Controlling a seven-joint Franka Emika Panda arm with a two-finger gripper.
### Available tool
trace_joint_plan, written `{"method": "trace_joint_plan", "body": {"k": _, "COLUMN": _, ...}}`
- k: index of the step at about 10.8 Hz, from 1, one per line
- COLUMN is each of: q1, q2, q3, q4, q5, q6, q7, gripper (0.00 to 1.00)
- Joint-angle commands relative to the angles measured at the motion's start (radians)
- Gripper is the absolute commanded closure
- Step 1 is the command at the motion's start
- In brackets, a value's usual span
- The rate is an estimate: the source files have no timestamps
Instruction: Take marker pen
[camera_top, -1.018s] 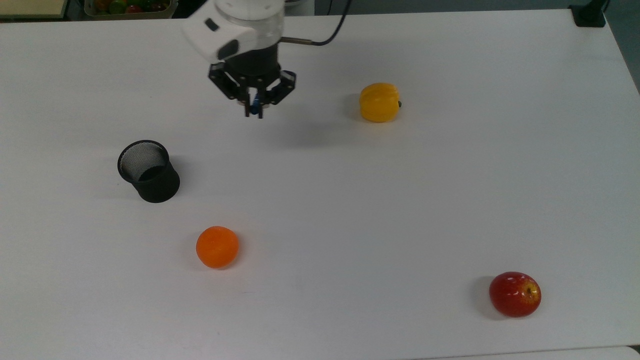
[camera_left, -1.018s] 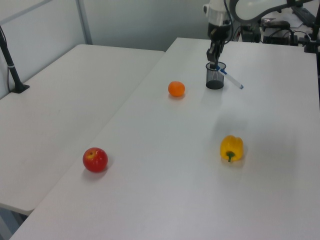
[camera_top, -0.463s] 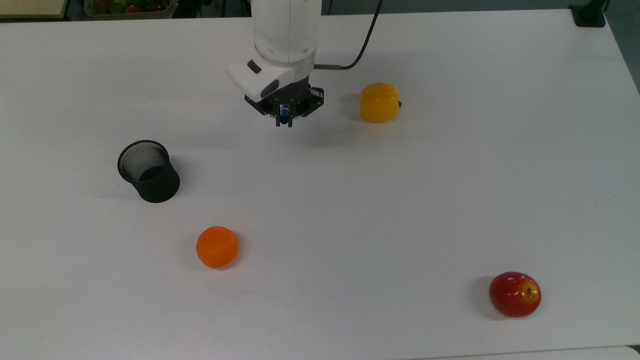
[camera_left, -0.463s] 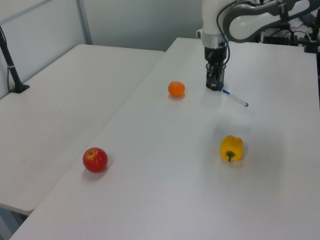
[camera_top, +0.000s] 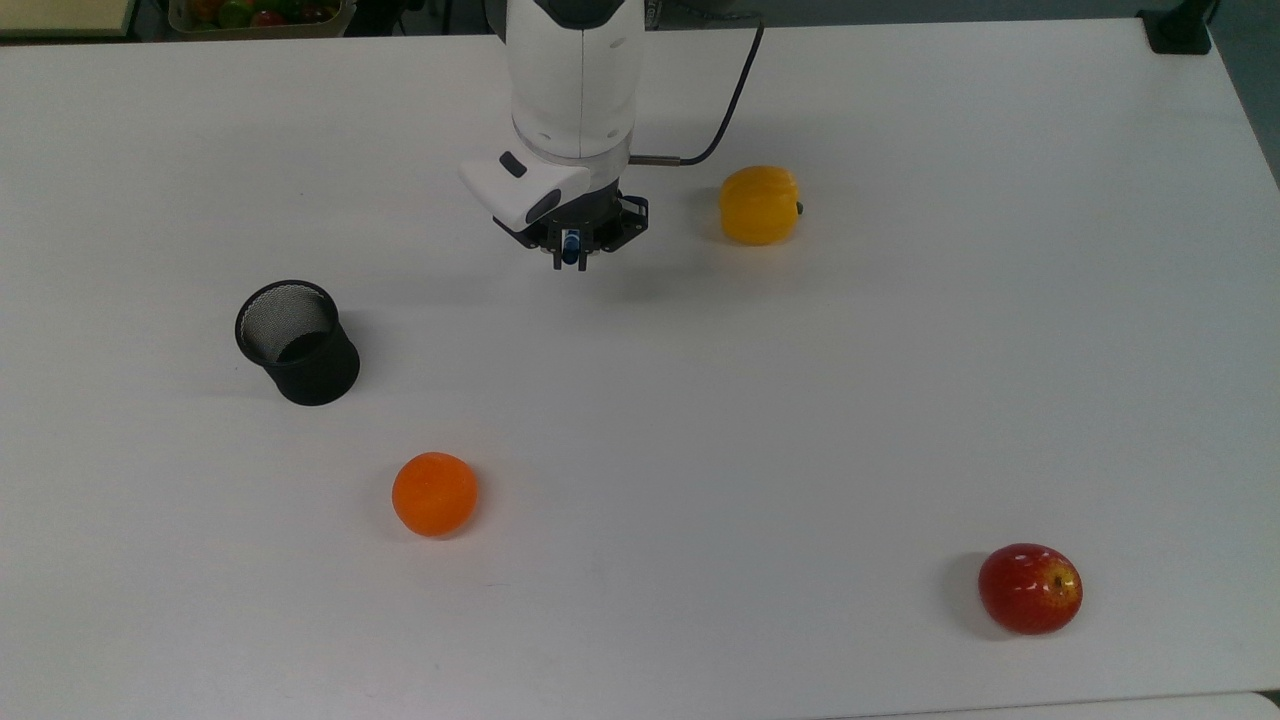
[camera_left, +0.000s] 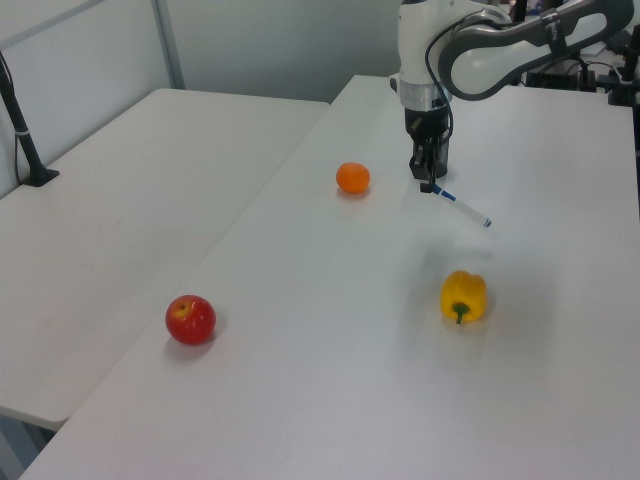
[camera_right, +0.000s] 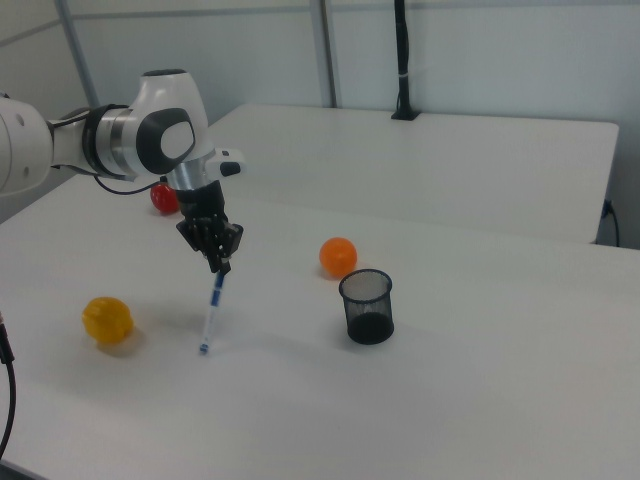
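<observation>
My claw: my black two-finger claw (camera_top: 571, 256) (camera_left: 428, 184) (camera_right: 218, 266) points down over the white worktop (camera_top: 700, 420), clenched on the blue-capped end of the slim white-barrelled marker pen (camera_right: 211, 312).
Marker pen: it hangs from my fingertips, slanting downward away from them. In the right view the barrel runs down and slightly toward the right view's left, its small blue end at or just above the worktop surface; I cannot tell whether it touches. In the left view the pen (camera_left: 461, 206) slants from my claw toward the left view's lower right. In the top view I see the blue cap (camera_top: 570, 245) between my fingers.
Pen's place on the worktop: toward the far edge in the top view, about midway between the worktop's side edges.
Yellow bell pepper (camera_top: 760, 205) (camera_left: 463, 297) (camera_right: 107, 320): lying near my claw, on the top view's right of it, apart from the pen.
Black mesh pen cup (camera_top: 297, 342) (camera_right: 367, 306): standing upright, well apart from my claw, toward the top view's left edge of the worktop.
Round orange (camera_top: 434, 493) (camera_left: 353, 178) (camera_right: 338, 257): resting nearer the top view's bottom edge, below the cup.
Red apple (camera_top: 1030, 588) (camera_left: 190, 320): near the top view's bottom-right corner of the worktop, well apart from everything else.
</observation>
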Motion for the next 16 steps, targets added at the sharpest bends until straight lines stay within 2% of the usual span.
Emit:
{"method": "trace_joint_plan", "body": {"k": 1, "q1": 0.012, "q2": -0.001, "q3": -0.007, "q4": 0.002, "q5": -0.001, "q6": 0.014, "q7": 0.008, "gripper": 0.00}}
{"method": "trace_joint_plan", "body": {"k": 5, "q1": 0.012, "q2": -0.020, "q3": -0.007, "q4": 0.002, "q5": -0.002, "q6": 0.003, "q7": 0.008, "gripper": 0.00}}
{"method": "trace_joint_plan", "body": {"k": 7, "q1": 0.015, "q2": -0.070, "q3": -0.009, "q4": 0.002, "q5": -0.004, "q6": -0.029, "q7": 0.010, "gripper": 0.00}}
{"method": "trace_joint_plan", "body": {"k": 13, "q1": 0.001, "q2": -0.286, "q3": -0.012, "q4": -0.006, "q5": -0.005, "q6": -0.297, "q7": -0.013, "gripper": 0.00}}
{"method": "trace_joint_plan", "body": {"k": 16, "q1": -0.017, "q2": -0.351, "q3": -0.015, "q4": -0.006, "q5": -0.002, "q6": -0.368, "q7": -0.084, "gripper": 0.00}}
